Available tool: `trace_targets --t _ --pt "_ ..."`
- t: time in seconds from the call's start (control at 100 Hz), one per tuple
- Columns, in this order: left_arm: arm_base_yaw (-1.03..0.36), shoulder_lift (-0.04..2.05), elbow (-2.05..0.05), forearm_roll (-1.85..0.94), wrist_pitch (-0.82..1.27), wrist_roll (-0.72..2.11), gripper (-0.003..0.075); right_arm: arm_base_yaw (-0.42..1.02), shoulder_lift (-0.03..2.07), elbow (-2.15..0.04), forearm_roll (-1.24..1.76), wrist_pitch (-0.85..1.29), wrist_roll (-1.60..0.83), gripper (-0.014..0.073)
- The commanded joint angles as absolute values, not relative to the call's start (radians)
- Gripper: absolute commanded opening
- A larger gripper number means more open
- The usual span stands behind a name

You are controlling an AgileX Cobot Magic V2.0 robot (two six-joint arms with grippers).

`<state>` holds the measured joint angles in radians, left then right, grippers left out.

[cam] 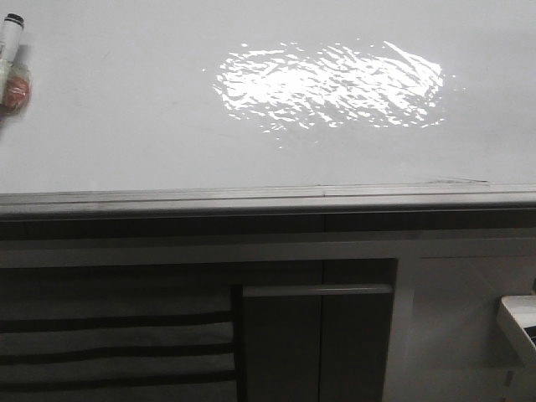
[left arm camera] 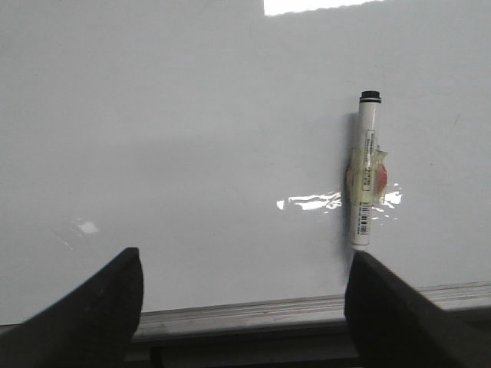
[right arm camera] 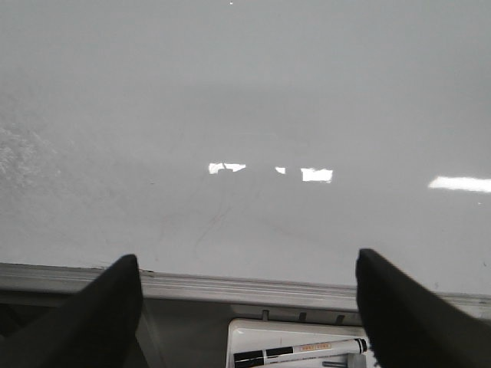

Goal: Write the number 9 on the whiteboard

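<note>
The whiteboard [cam: 126, 126] fills the upper part of the front view, glossy and pale, with a bright rippled glare patch [cam: 331, 84] near its middle and a grey metal rail [cam: 268, 199] along its near edge. No drawn figure shows on its surface in any view. A white marker [left arm camera: 366, 172] with a black cap lies on the board, with a yellowish and red wrap around its middle; in the front view it sits at the far left edge. The left gripper [left arm camera: 245, 307] has its fingers [left arm camera: 100, 314] spread apart and released, grasping nothing, near the rail. The right gripper [right arm camera: 245, 307] is likewise spread and bare, above a white tray [right arm camera: 295, 345] holding a second marker [right arm camera: 299, 353].
</note>
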<state>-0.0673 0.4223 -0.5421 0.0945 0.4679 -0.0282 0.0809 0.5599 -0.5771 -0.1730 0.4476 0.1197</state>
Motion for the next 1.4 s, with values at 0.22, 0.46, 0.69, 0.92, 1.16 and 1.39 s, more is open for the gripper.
trace_targets --t 0.22,0.46,0.69,0.92,1.16,1.39 --pt "-0.101 0.504 -0.576 0.047 0.381 -0.03 0.051 0.075 0.569 -0.611 -0.19 0.364 0.114 0.0511" --pt "-0.223 0.69 -0.576 0.047 0.294 -0.03 0.051 0.075 0.569 -0.611 -0.19 0.364 0.114 0.0511" --pt "-0.288 0.916 -0.576 0.054 0.057 -0.03 0.051 0.075 0.569 -0.611 -0.19 0.364 0.114 0.0511" --pt "-0.288 1.113 -0.577 0.073 -0.111 -0.03 0.0435 0.075 0.569 -0.611 -0.19 0.366 0.114 0.0511" --pt "-0.288 1.2 -0.577 0.079 -0.199 -0.03 0.0221 0.075 0.569 -0.611 -0.19 0.366 0.114 0.0511" --pt "-0.288 1.208 -0.577 0.079 -0.201 -0.03 0.0099 0.075 0.569 -0.611 -0.19 0.364 0.114 0.0511"
